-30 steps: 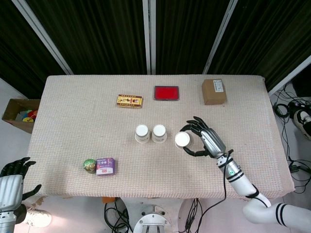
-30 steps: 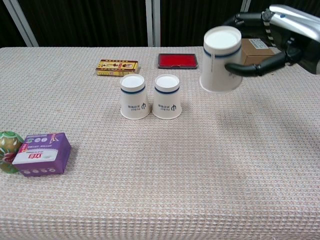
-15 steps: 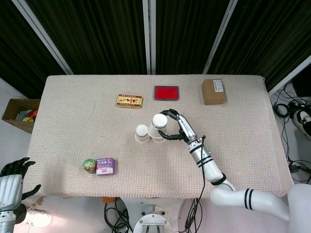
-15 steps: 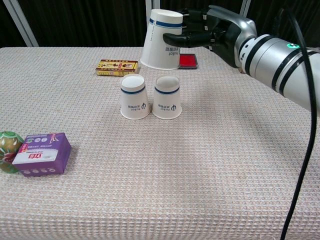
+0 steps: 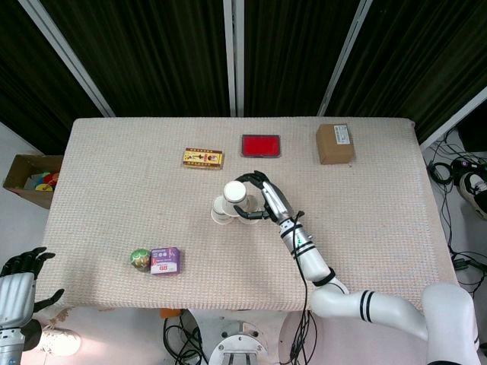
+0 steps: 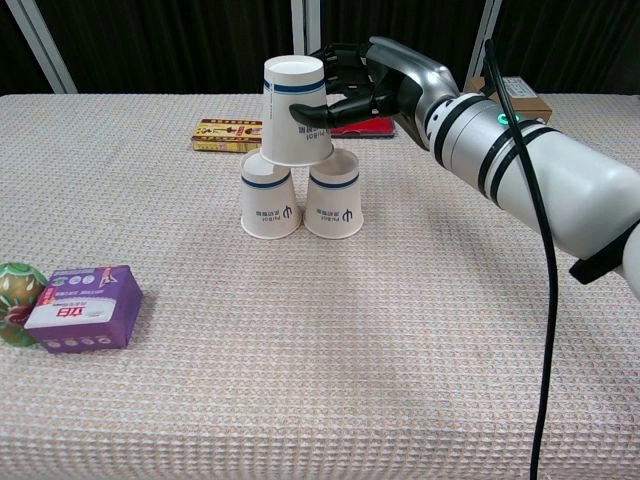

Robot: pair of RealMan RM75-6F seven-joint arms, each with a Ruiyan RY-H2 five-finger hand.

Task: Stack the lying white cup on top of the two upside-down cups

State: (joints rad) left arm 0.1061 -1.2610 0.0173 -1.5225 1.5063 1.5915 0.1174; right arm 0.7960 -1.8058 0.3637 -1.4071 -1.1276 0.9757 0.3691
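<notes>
Nearest: purple box (image 6: 83, 308) beside a green ball (image 6: 14, 303). Left hand (image 5: 17, 285) off the table edge, fingers apart, holding nothing. Mid-table: two upside-down cups (image 6: 301, 196) touching. White cup (image 6: 296, 124) upside down just above both, gripped by right hand (image 6: 372, 84). Behind: yellow box (image 6: 234, 133), red case (image 5: 260, 145), cardboard box (image 5: 335, 143).

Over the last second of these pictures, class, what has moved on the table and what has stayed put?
The right robot hand carried the white cup, upside down, leftward from beside the pair to just above the two upside-down cups. It still grips the cup. The two cups below, the purple box, the yellow box and the left robot hand have not moved.
</notes>
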